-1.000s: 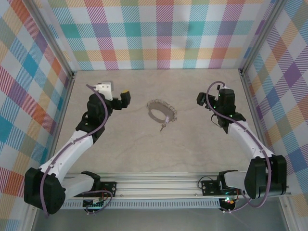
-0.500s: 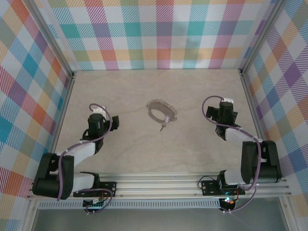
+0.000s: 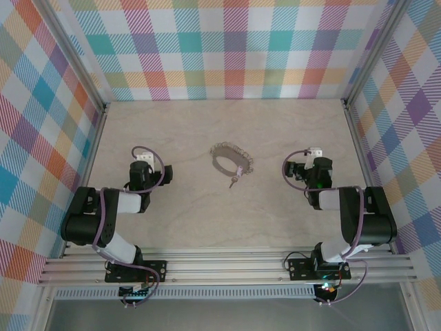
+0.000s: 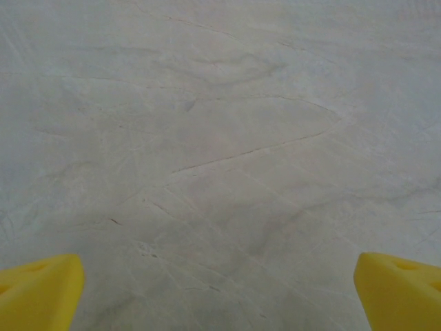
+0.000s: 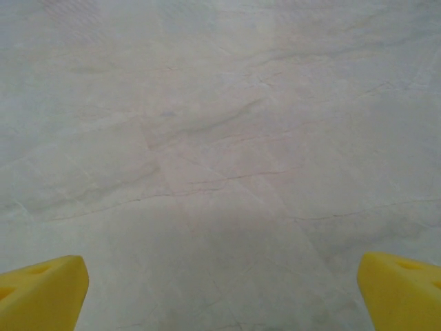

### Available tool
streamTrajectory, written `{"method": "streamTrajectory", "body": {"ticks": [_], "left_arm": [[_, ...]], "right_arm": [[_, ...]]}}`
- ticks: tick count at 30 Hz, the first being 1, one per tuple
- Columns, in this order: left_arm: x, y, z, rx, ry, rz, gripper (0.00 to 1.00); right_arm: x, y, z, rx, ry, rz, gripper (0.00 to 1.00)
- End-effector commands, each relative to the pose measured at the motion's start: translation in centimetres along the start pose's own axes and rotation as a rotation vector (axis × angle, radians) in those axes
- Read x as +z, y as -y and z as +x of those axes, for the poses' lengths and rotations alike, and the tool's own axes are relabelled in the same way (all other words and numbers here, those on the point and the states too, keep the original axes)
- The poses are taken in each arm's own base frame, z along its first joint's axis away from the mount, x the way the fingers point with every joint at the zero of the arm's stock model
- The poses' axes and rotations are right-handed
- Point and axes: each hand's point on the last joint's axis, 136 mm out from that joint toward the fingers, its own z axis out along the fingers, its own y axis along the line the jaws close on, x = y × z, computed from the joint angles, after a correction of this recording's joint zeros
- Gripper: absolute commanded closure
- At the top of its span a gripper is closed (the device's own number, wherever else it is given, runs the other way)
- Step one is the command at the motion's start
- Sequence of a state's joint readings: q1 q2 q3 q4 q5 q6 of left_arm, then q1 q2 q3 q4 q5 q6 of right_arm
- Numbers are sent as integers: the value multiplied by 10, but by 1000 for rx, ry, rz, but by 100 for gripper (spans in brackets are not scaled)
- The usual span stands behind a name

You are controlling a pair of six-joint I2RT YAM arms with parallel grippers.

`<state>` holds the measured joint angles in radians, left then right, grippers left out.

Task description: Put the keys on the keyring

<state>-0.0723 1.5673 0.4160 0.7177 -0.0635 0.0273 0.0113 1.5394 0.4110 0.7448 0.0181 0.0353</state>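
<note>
Pale marbled tabletop (image 3: 207, 221): at its middle lies a large thin dark keyring (image 3: 232, 161), tiny silvery metal key (image 3: 235, 181) at its near rim. Left end effector (image 4: 220, 293) and right end effector (image 5: 220, 293) gape empty. Pinched, the key may skid.

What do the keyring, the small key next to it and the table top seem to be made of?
Keyring: a thin dark hoop, perhaps metal or leather, too small to tell. The pale links along its rim glint like metal.
Key: silvery grey, probably metal.
Table top: matt pale beige with fine darker veins, like stone-look laminate, though the look leaves this open.
</note>
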Motion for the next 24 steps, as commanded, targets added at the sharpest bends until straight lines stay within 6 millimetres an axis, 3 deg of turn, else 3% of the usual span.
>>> {"method": "streamTrajectory", "body": {"ticks": [1,24], "left_arm": [[1,-1,-25,-13,85,19,0],[1,-1,-25,-10,84,17,0]], "right_arm": [[0,-7,-21,-23,74,-62,0],[0,-7,-21,-27,75,-62,0]]}}
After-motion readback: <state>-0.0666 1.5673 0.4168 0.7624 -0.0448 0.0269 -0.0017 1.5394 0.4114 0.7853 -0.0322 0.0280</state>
